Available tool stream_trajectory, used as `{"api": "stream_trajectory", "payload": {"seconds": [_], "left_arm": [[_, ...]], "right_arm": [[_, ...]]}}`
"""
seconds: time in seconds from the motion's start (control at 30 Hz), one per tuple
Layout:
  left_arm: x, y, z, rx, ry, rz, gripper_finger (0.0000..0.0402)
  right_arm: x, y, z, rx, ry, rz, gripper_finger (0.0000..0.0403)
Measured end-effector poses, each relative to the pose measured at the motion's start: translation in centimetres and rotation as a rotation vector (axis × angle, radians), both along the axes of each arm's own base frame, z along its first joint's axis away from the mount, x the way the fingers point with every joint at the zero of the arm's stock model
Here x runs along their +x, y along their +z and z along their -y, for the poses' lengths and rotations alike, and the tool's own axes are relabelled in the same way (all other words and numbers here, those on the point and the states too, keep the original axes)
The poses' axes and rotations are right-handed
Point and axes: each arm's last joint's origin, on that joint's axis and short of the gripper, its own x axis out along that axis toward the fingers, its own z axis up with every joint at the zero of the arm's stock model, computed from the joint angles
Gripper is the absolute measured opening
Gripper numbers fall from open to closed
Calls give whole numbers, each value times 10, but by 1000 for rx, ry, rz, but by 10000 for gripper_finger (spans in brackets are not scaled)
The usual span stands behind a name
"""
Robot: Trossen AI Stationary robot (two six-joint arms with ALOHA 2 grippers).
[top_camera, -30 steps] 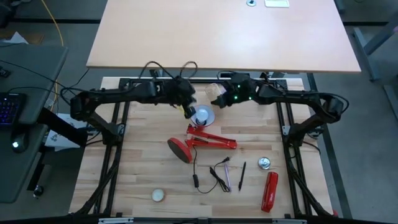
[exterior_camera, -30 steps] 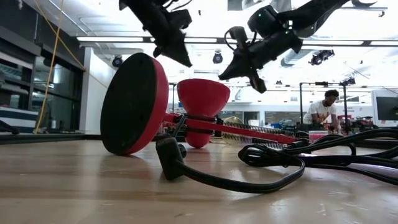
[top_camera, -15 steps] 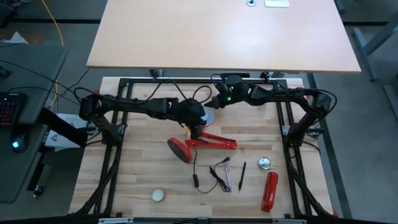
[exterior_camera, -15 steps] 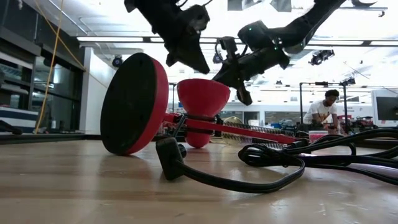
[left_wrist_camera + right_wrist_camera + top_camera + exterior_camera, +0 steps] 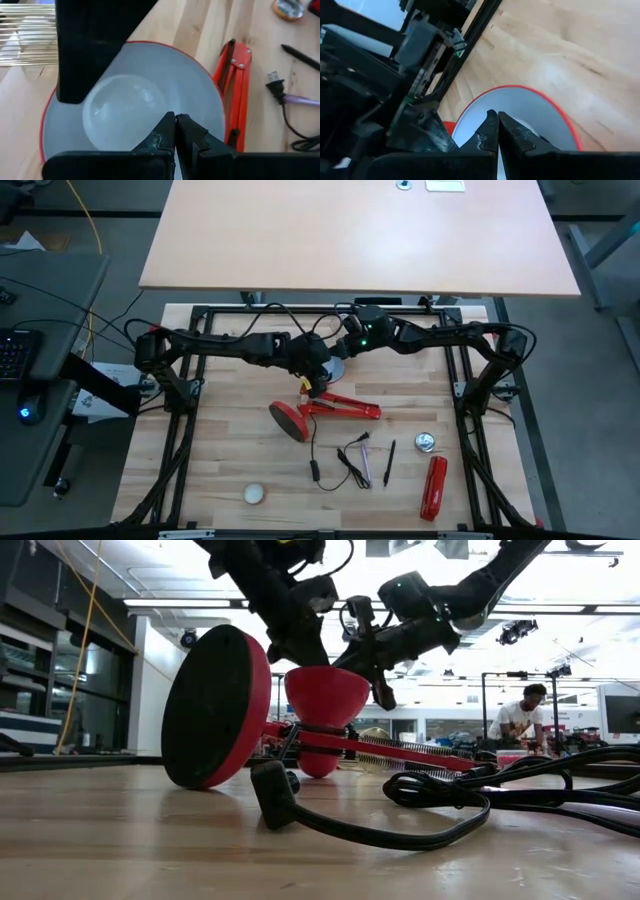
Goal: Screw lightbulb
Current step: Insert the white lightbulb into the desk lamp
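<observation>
The red lamp lies on the table with its round base (image 5: pixel 289 421) on edge and its arm (image 5: pixel 350 409) flat. Its white-lined shade (image 5: pixel 200 100) opens upward. The white lightbulb (image 5: pixel 122 107) sits inside the shade, its screw base hidden. My left gripper (image 5: pixel 175 120) is shut, its tips just above the bulb's side and the shade's lining; in the low view (image 5: pixel 318 655) it stands at rim height. My right gripper (image 5: pixel 497 117) is shut at the shade's far right rim; in the low view (image 5: pixel 383 698) its tip is at rim height, over the shade's edge. My left gripper points down into the shade beside the bulb; I cannot tell whether its shut tips touch the bulb or the lining. My right gripper comes slanting down from the far right at the shade's rim (image 5: pixel 485 102); I cannot tell whether it touches the shade.
The lamp's black cord and plug (image 5: pixel 316 471), a purple pen (image 5: pixel 365 463) and a black pen (image 5: pixel 390 463) lie near the table's middle. A round metal piece (image 5: pixel 427 443) and a red tool (image 5: pixel 434 485) lie at the right. A cream ball (image 5: pixel 255 494) lies near the front. A person (image 5: pixel 520 715) is far behind.
My left gripper has come down over the shade. My right gripper has moved left and down to the shade's far right rim. Both arms now cover the shade in the high view. The lamp has stayed where it was.
</observation>
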Motion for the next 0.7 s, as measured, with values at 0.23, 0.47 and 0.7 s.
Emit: {"api": "stream_trajectory", "payload": {"seconds": [0.23, 0.47, 0.7], "left_arm": [[-1, 0, 1, -37, -8, -1, 0], [-2, -3, 4, -9, 3, -23, 0], [-6, -15, 3, -20, 16, -26, 0]], "right_arm": [[2, -4, 2, 3, -40, -10, 0], [5, -10, 3, 9, -45, -6, 0], [5, -10, 3, 12, -42, -11, 0]]}}
